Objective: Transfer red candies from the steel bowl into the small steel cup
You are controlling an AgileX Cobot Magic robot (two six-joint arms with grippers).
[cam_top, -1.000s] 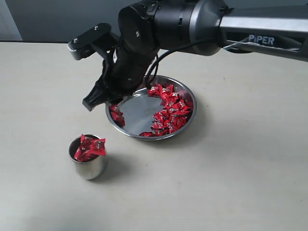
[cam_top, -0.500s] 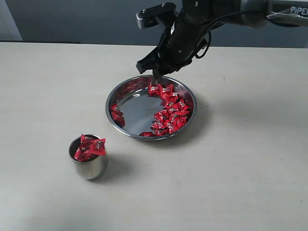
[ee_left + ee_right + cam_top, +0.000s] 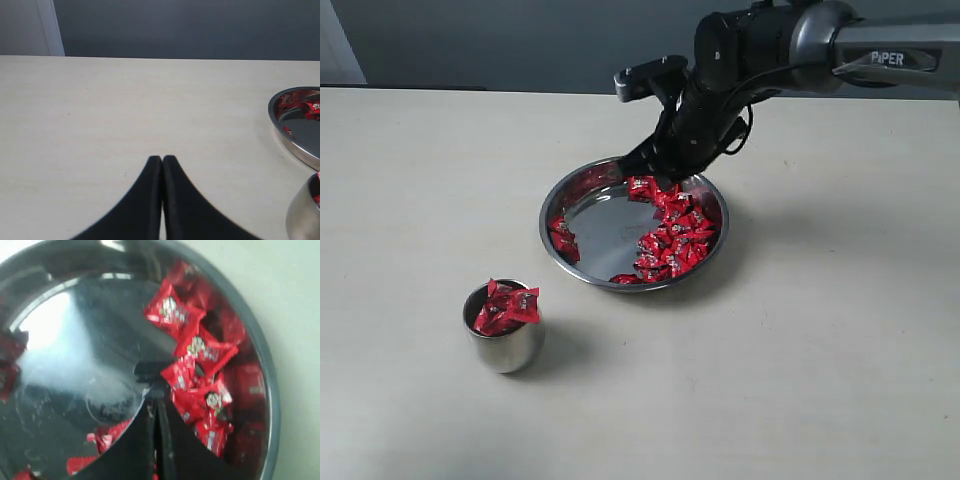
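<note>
Right claw (image 3: 154, 388) has dropped shut beside the red candies (image 3: 201, 348).

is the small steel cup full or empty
Full: red candies heap above the rim of the small steel cup, which stands upright.

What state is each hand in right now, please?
Left hand: closed, empty, above the table.
Right hand: closed, tips in the steel bowl against the red candies; none is pinched.
</note>
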